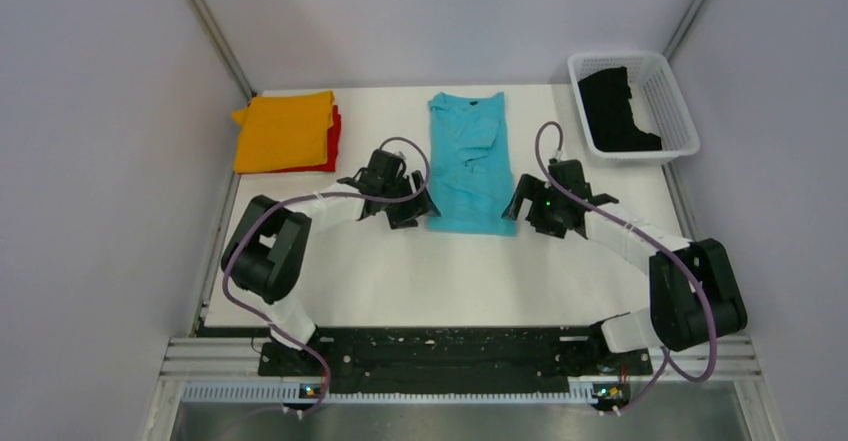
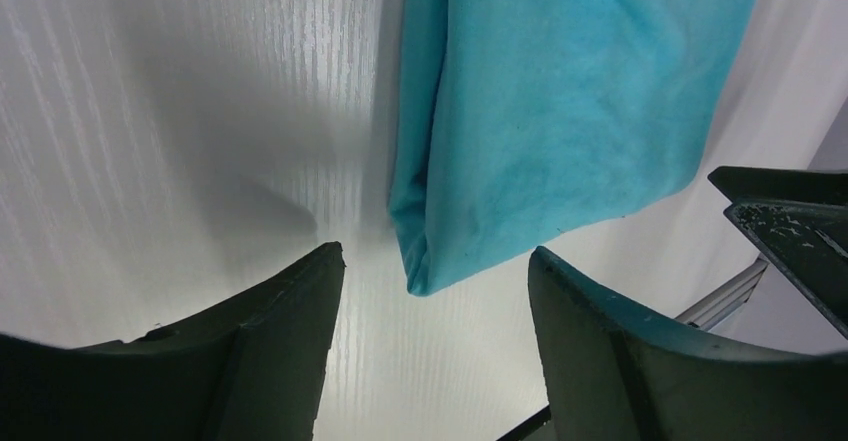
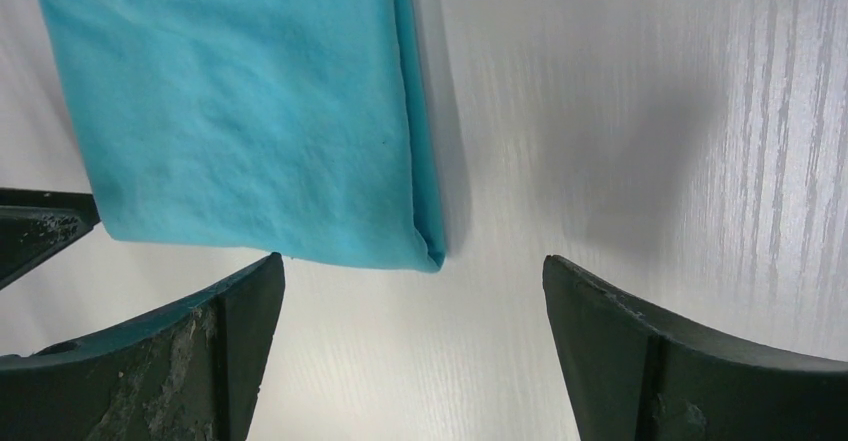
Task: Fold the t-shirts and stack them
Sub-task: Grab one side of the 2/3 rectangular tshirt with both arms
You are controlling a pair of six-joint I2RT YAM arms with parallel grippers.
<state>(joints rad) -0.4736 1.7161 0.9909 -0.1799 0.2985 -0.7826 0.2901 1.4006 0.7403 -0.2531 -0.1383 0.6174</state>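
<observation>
Two claws hung spread and empty: the left gripper (image 1: 410, 206) beside the near-left corner of the turquoise t-shirt (image 1: 470, 166), the right gripper (image 1: 525, 211) beside its near-right corner. It lay as a long strip mid-way across the table (image 1: 400, 281). Likely best: pinch every layer at both corners, lift evenly, carry hem to collar

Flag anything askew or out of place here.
The black shirt lies crumpled in the basket, not folded. The turquoise shirt is bunched near its collar. The orange shirt sits slightly off the red shirt, whose edge shows at right.
</observation>
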